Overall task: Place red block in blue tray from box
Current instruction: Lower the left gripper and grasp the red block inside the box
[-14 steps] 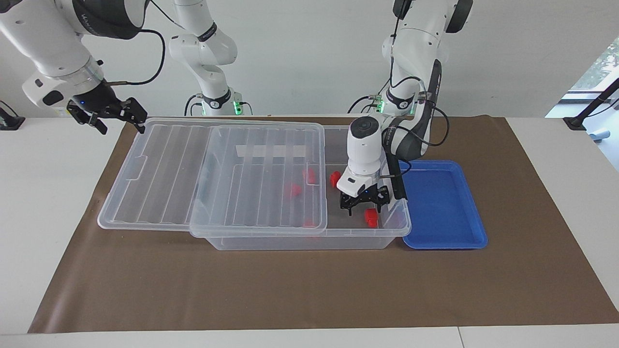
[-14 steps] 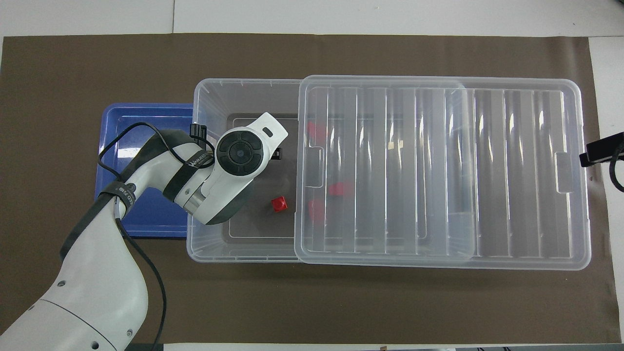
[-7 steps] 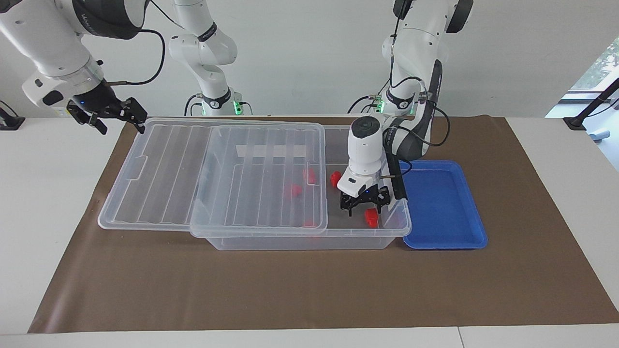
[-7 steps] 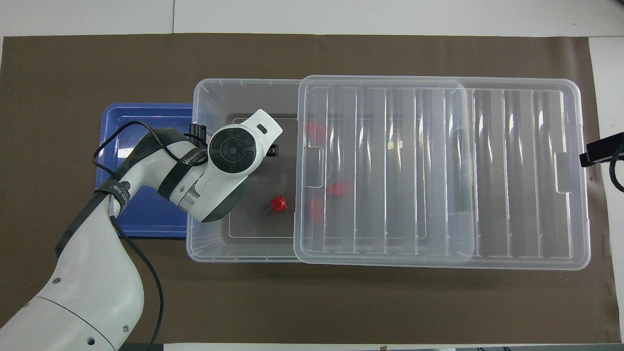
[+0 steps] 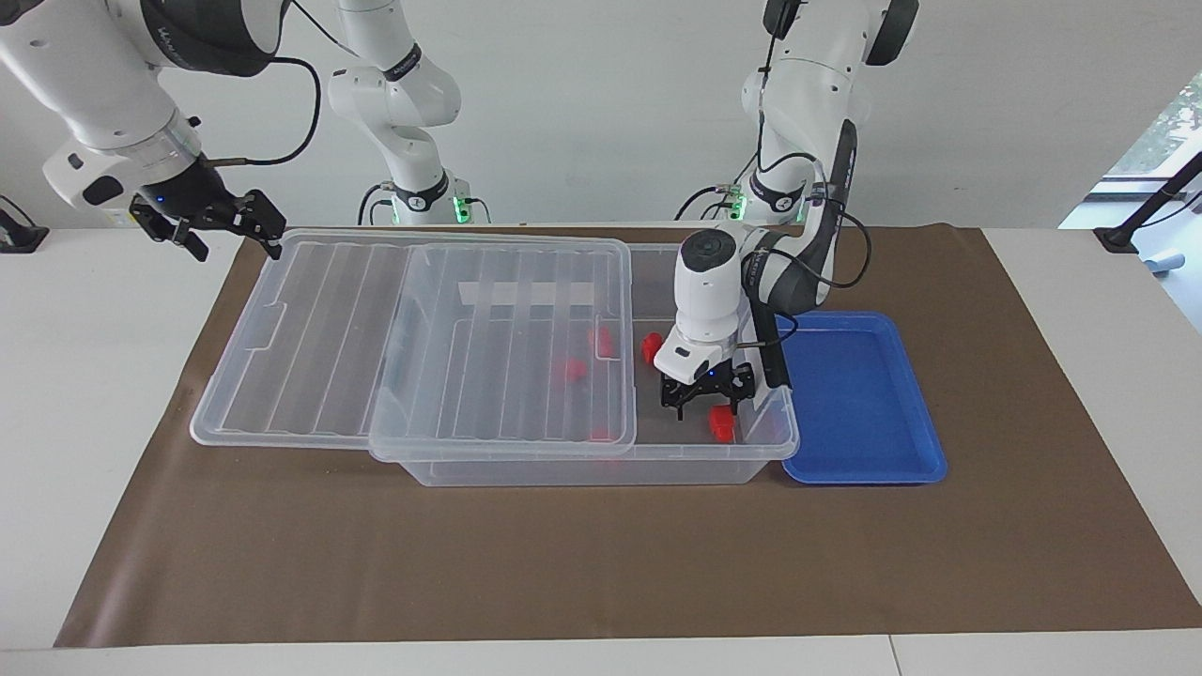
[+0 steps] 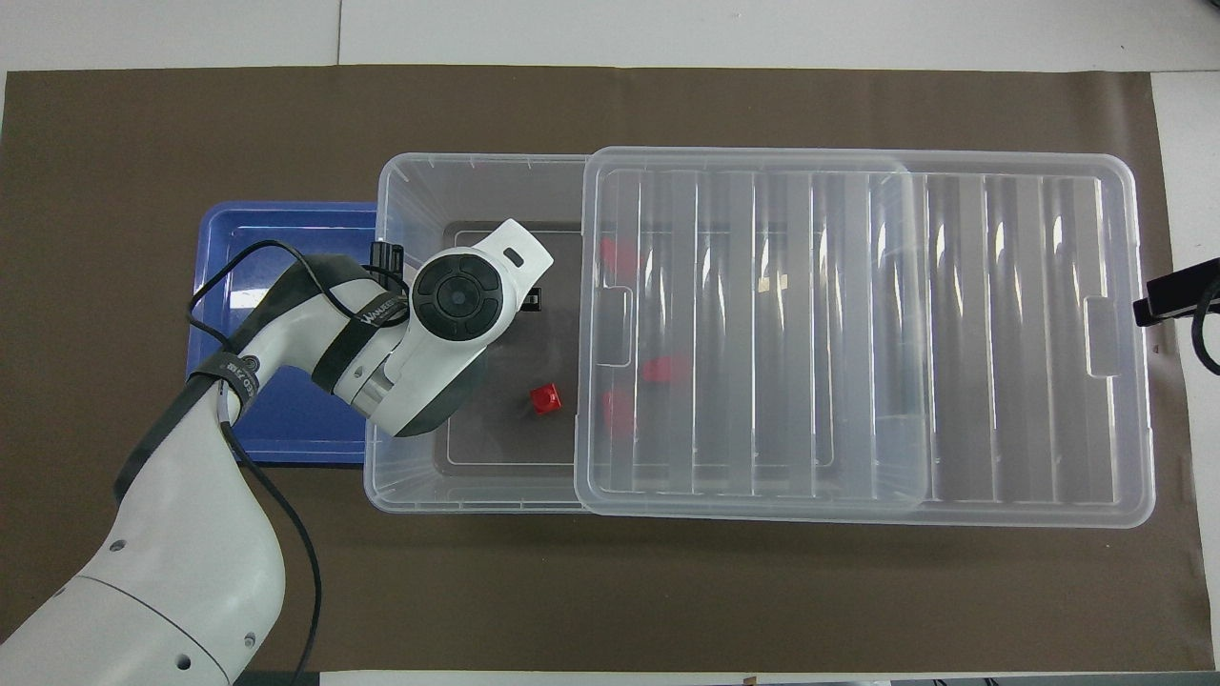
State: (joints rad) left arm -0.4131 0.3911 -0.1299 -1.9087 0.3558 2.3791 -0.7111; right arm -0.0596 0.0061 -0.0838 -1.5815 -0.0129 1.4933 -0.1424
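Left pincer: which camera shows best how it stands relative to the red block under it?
The facing view. There the left pincer shows open, down in the box, with the red block just below. In the overhead view the arm's wrist covers the pincer and that block.

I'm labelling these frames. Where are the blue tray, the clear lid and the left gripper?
blue tray (image 5: pixel 859 404): facing view, bare floor.
clear lid (image 6: pixel 953 333): overhead view, ribbed top.
left gripper (image 5: pixel 706 402): facing view, between its fingertips, inside the box.

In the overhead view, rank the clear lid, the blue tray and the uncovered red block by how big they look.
1. The clear lid, largest by far.
2. The blue tray, partly hidden by the left arm, yet plainly smaller than the lid.
3. The red block, smallest.
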